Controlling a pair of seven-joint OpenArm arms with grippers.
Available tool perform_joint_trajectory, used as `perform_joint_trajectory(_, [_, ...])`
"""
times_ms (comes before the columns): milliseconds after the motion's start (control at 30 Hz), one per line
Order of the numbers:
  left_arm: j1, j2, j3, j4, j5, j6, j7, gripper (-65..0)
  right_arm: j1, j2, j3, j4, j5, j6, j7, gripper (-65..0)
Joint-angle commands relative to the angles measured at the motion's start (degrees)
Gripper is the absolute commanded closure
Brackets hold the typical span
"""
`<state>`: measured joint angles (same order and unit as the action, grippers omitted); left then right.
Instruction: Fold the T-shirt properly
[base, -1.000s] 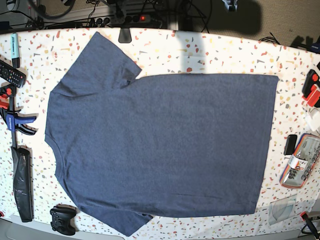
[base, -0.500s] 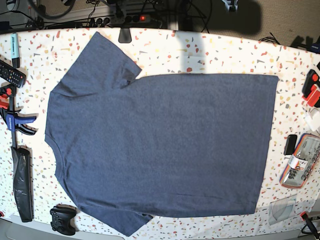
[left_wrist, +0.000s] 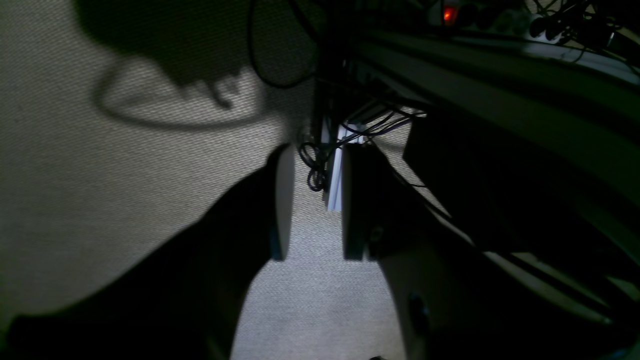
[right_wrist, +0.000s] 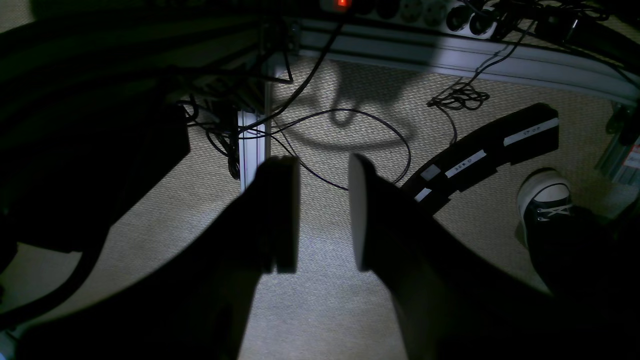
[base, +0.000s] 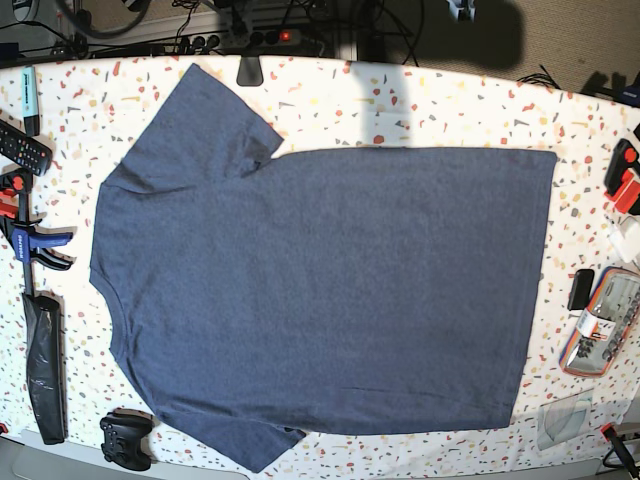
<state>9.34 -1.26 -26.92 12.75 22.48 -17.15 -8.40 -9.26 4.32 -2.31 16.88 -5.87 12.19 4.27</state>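
The navy-blue T-shirt (base: 320, 280) lies spread flat on the speckled table (base: 450, 100), plain side up, with the collar at the left and the hem at the right. One sleeve points to the far edge, the other to the near edge. No lettering shows. My left gripper (left_wrist: 316, 155) is open and empty, hanging beyond the table over carpet. My right gripper (right_wrist: 322, 160) is also open and empty over the carpet and cables. Neither gripper is near the shirt.
On the table's left are a remote (base: 22, 147), a blue clamp (base: 25, 235), a long black pouch (base: 45, 370) and a game controller (base: 127, 440). On the right are a pencil case (base: 600, 322) and a red-and-black tool (base: 625, 175). A foot pedal (right_wrist: 485, 150) and a shoe (right_wrist: 545, 200) are on the floor.
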Motion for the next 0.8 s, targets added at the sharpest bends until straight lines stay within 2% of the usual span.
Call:
perform_joint_trajectory(0, [0.31,-0.2,0.0,0.15,-0.04,-0.48,-0.28,-15.9,-0.31,0.13,-0.02,0.24,0.07,-0.59,0.44,-17.6])
perform_joint_trajectory(200, [0.33,-0.2,0.02,0.15,-0.13,-0.46,-0.24,-15.9,-0.31,0.2,-0.02,0.24,0.07,-0.39,-1.51,-17.6])
perform_joint_trajectory(333, [1.07,-0.2,0.02,0.63,-4.0,-0.61,-0.02,-15.9,-0.59,0.96,-0.02,0.24,0.07,-0.42,-2.21,-17.6])
perform_joint_trajectory(533, [6.8,-0.07,0.0,9.84,-5.03,-10.01,0.02,-15.9,-5.66,3.8,-0.02,5.29,0.04,-0.42,-2.14,-17.6])
perform_joint_trajectory(633, [11.17,0.57,0.02,17.57,-5.03,-10.47,1.62,-15.9,-10.51,5.57,-0.02,11.89,0.04,-0.39,-2.14,-17.6])
perform_joint_trajectory(767, [17.84,1.46,0.07,29.97,-6.38,-12.76,4.44,-15.9,-18.45,7.63,-0.02,23.43,0.07,-0.37,-2.19,-17.6])
